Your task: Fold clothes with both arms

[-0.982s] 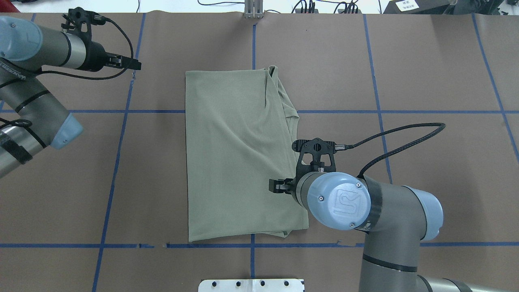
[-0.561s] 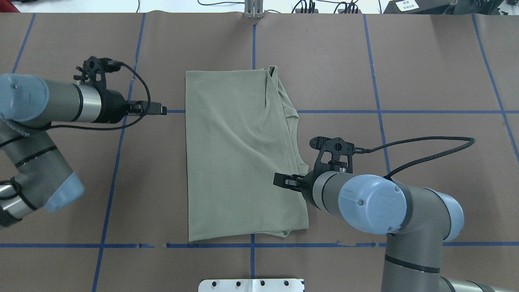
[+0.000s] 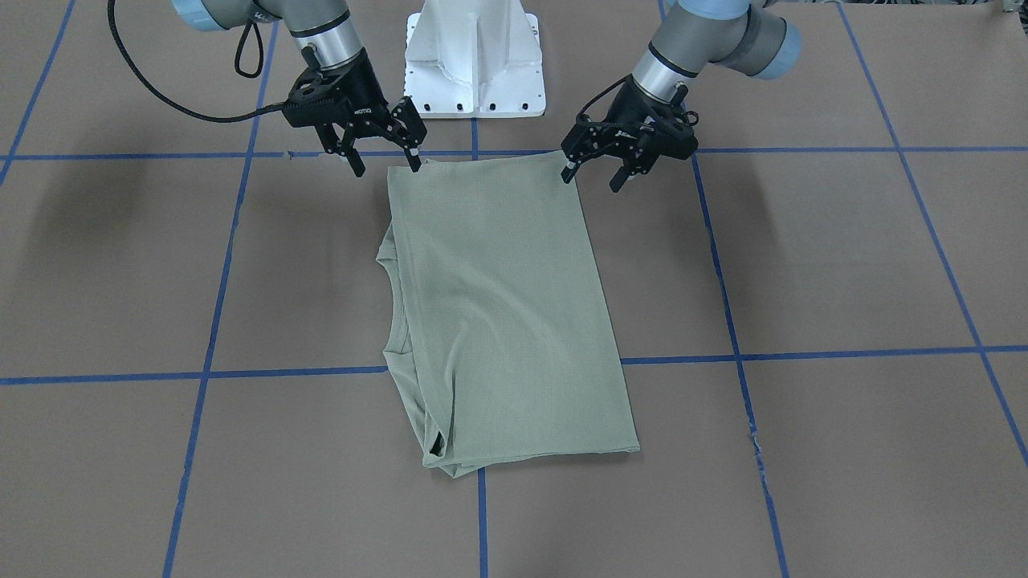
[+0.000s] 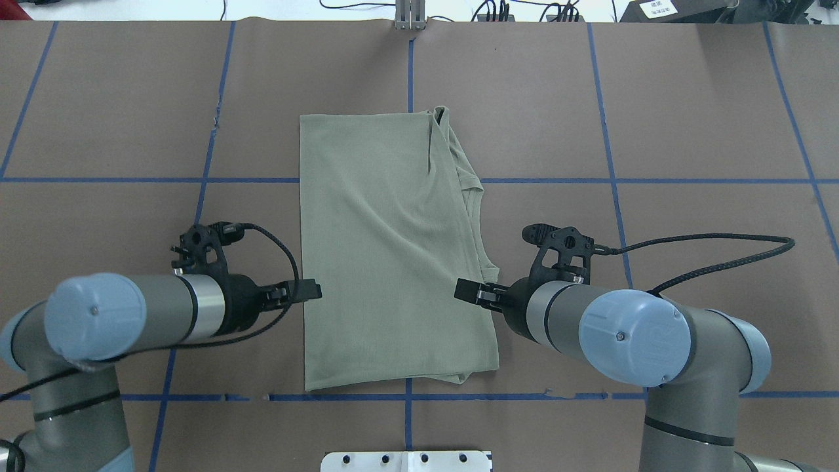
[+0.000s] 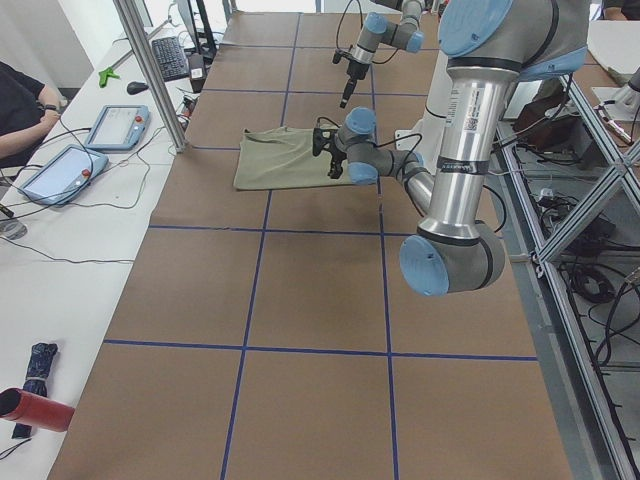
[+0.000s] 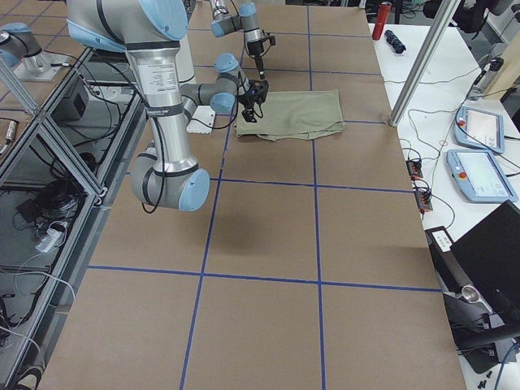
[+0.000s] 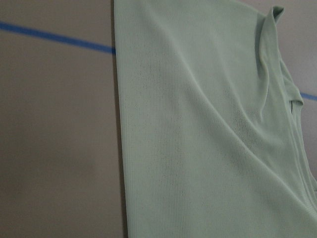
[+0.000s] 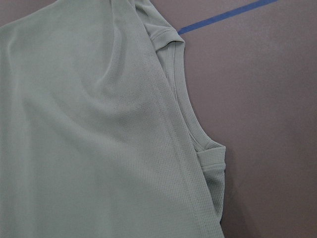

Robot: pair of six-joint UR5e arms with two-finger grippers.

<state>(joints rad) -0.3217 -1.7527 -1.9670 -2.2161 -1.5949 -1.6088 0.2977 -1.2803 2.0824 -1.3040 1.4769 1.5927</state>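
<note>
Front view: a sage-green shirt (image 3: 498, 313), folded into a long rectangle, lies flat on the brown bench (image 3: 803, 265), which is crossed by blue tape lines (image 3: 803, 354). The right claw (image 3: 387, 167) and left claw (image 3: 593, 178) stand at the shirt's two corners nearest the robot. Each has its fingers spread wide and holds nothing.

Overhead view: the claws flank the shirt's long sides, pointing inward toward each other. The neckline curves along the right arm's side.

Side views: both claws sit by the shirt's robot-side end.

Wrist views: ribbed green cloth against the bench.
</note>
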